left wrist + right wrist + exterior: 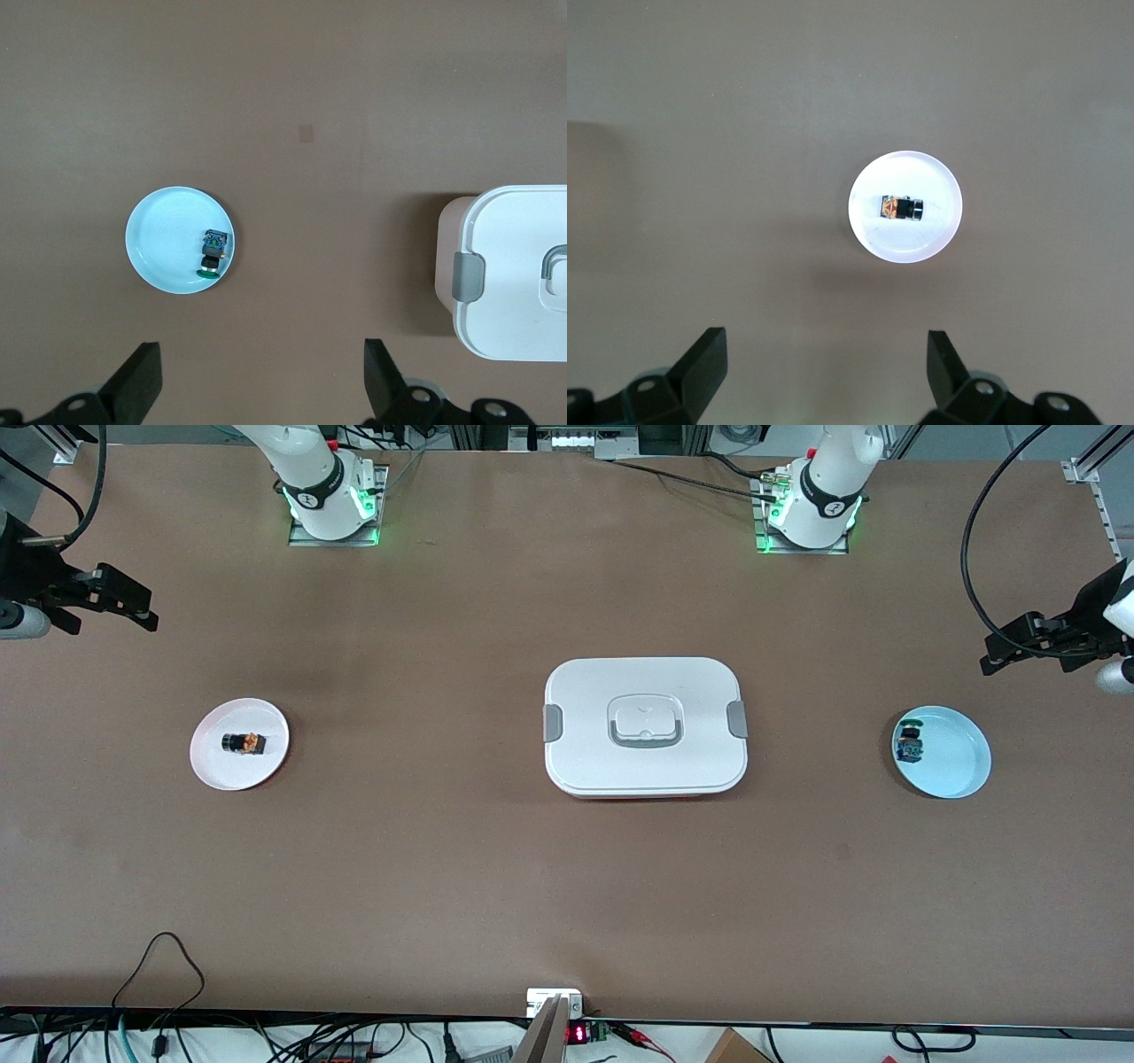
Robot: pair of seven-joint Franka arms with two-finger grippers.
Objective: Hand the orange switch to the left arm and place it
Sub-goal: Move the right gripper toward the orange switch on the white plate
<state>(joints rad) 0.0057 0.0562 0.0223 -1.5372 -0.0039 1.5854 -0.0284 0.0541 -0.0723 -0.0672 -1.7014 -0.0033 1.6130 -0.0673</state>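
The orange switch [244, 742] lies on its side on a pale pink plate [221, 772] toward the right arm's end of the table. It also shows in the right wrist view [901, 209] on that plate [921, 243]. My right gripper [142, 607] is open and empty, up in the air over bare table at that end; its jaws [827, 363] stand wide apart. The white box [645, 691] sits in the middle of the table. My left gripper [997, 654] is open and empty, up over bare table at the left arm's end [263, 372].
A light blue plate [957, 766] toward the left arm's end holds a small black component with blue and green parts [910, 744]. Both show in the left wrist view, plate [159, 248] and component [213, 252], with the box's edge [514, 292].
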